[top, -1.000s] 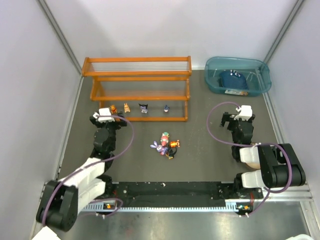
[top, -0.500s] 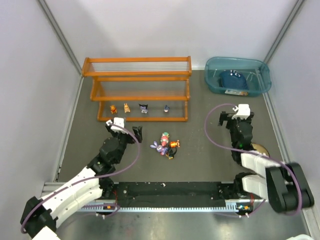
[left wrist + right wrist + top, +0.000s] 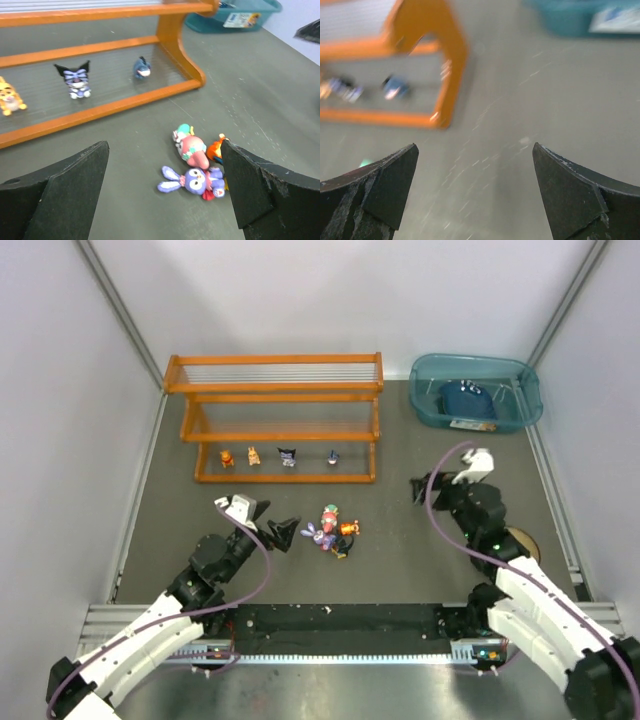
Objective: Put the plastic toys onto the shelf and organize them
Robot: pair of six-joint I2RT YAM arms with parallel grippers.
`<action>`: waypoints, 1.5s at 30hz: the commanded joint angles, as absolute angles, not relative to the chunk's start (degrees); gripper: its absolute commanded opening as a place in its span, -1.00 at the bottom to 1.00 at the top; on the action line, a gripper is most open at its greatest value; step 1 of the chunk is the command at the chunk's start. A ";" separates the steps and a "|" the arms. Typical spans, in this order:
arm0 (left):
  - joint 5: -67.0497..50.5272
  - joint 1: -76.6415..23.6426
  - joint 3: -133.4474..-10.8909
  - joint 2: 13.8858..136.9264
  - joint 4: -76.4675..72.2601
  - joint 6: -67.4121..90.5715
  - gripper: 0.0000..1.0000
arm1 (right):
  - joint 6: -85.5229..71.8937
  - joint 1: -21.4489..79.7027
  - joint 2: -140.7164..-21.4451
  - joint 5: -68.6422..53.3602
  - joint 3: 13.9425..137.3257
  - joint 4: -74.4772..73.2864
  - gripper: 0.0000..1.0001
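Our left pincer (image 3: 282, 531) is spread wide with nothing in it, sitting just left of the little heap of plastic toys on the dark grey surface (image 3: 400, 570). From its wrist view the heap shows right between the two fingers. There's a purple plastic bunny figurine (image 3: 192, 179) lying flat, a pink-red-white figurine (image 3: 192, 150) touching its far side, and an orange figurine (image 3: 216, 150) tucked against both.

Four more stand in a row on the bottom tier of the wide orange-framed wire shelf (image 3: 275, 386): an orange-and-red figurine (image 3: 10, 99), a small tan figurine (image 3: 254, 454), a black-eared purple-and-white figurine (image 3: 74, 81) and a navy-white figurine (image 3: 142, 68).

Our right pincer (image 3: 475, 147) is wide open and empty too, hanging over bare surface well right of the heap.
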State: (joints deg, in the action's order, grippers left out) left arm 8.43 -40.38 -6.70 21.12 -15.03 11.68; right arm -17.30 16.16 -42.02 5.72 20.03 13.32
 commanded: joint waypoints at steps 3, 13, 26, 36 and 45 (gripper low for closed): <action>2.99 -41.04 -6.06 19.25 -15.03 11.43 0.98 | -21.43 42.56 -41.13 14.39 24.96 0.27 0.98; 2.45 -41.22 -6.07 19.24 -14.68 11.34 0.98 | -30.14 68.09 -56.14 27.67 25.31 7.29 0.89; 4.30 -41.31 -2.29 16.70 -16.00 12.13 0.98 | -31.99 72.60 -77.69 32.17 34.62 12.40 0.86; 5.62 -41.22 -1.67 15.29 -15.91 12.30 0.98 | -32.69 72.60 -83.05 31.47 39.29 7.65 0.60; 5.45 -41.22 -1.41 14.77 -16.00 12.31 0.98 | -33.84 72.60 -84.46 32.87 40.43 3.96 0.22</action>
